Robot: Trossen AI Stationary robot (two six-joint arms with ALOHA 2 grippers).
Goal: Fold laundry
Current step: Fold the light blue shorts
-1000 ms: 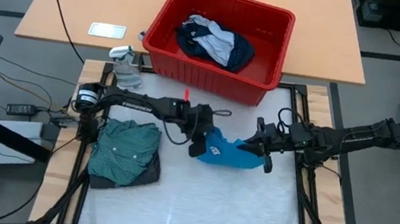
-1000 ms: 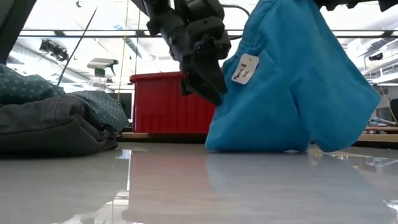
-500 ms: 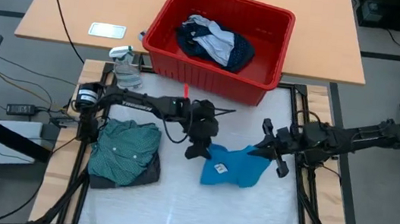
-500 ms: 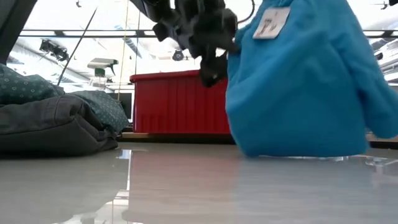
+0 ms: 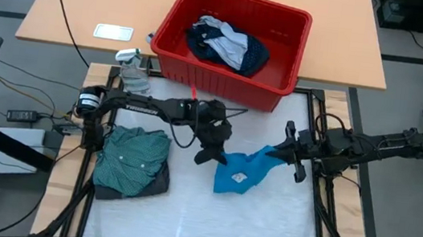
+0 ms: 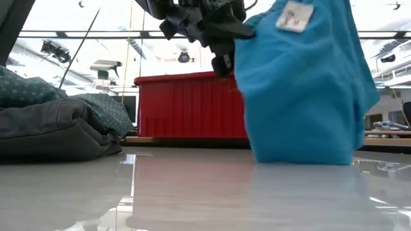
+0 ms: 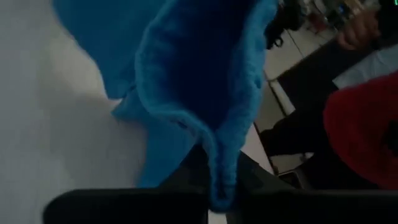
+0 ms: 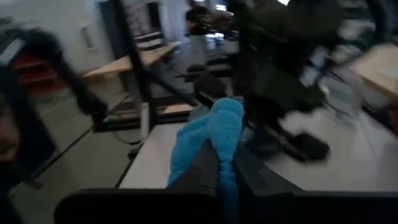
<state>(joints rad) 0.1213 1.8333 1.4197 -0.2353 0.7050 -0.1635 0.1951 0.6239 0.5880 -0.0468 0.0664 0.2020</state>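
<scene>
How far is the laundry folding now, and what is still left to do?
Done: a teal shirt lies folded on a grey piece. In hand: the left gripper and right gripper each pinch the blue piece, lifted between them. Left: garments in the red bin.

My left end effector (image 5: 217, 156), open and clear of the small bright blue piece (image 5: 241, 173) a second ago, has now closed on its edge. The piece shifted toward my right end effector (image 5: 288, 153), stretched between both.
</scene>
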